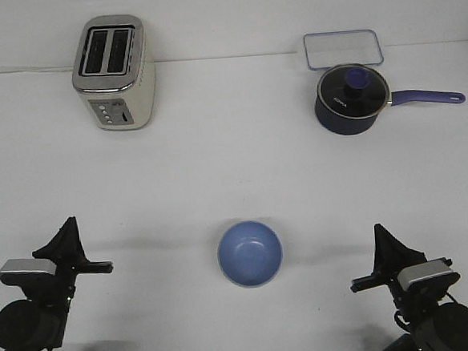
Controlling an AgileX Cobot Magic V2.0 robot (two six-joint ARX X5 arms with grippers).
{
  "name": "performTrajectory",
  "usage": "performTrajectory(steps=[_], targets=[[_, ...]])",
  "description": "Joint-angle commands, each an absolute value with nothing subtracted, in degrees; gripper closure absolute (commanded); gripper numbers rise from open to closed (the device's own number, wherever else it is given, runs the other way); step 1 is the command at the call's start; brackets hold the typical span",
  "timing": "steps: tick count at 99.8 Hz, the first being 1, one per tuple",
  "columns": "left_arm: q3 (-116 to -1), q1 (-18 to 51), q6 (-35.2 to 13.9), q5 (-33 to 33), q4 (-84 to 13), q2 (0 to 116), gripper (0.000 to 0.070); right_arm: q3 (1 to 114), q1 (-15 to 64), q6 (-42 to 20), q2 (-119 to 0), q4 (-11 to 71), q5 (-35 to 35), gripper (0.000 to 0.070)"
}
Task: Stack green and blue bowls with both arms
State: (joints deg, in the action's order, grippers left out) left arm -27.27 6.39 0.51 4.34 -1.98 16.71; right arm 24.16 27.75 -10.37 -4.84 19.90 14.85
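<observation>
A light periwinkle blue bowl [250, 253] stands upright on the white table, near the front and in the middle. I see no green bowl anywhere in the front view. My left gripper [69, 229] is at the front left, well to the left of the bowl, with its fingers pointing roughly level. My right gripper [379, 233] is at the front right, well to the right of the bowl, in the same pose. Both are apart from the bowl and hold nothing I can see. Each is shut, with no gap between its fingers.
A cream toaster [114, 73] stands at the back left. A dark lidded saucepan [351, 97] with a blue handle stands at the back right, with a clear flat container [343, 49] just behind it.
</observation>
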Motion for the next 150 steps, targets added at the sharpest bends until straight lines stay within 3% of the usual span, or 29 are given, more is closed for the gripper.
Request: performTrajectory(steps=[1, 34, 58, 88, 150], targets=[[-28.01, 6.39, 0.4, 4.49, -1.32, 16.73, 0.0686, 24.43, 28.08, -11.07, -4.82, 19.31, 15.05, 0.0697], [-27.38, 6.28, 0.45, 4.47, -1.1, 16.71, 0.0686, 24.43, 28.08, -11.07, -4.82, 19.31, 15.05, 0.0697], [-11.75, 5.89, 1.21, 4.32, 12.21, 8.69, 0.0686, 24.43, 28.08, -11.07, -4.82, 19.31, 15.05, 0.0697], [-3.38, 4.62, 1.06, 2.7, 11.81, 0.01, 0.0686, 24.43, 28.08, -11.07, -4.82, 19.31, 15.05, 0.0697], [-0.8, 6.02, 0.8, 1.65, 12.95, 0.19, 0.0686, 24.43, 28.05, -11.07, -4.84, 19.31, 15.07, 0.0697]])
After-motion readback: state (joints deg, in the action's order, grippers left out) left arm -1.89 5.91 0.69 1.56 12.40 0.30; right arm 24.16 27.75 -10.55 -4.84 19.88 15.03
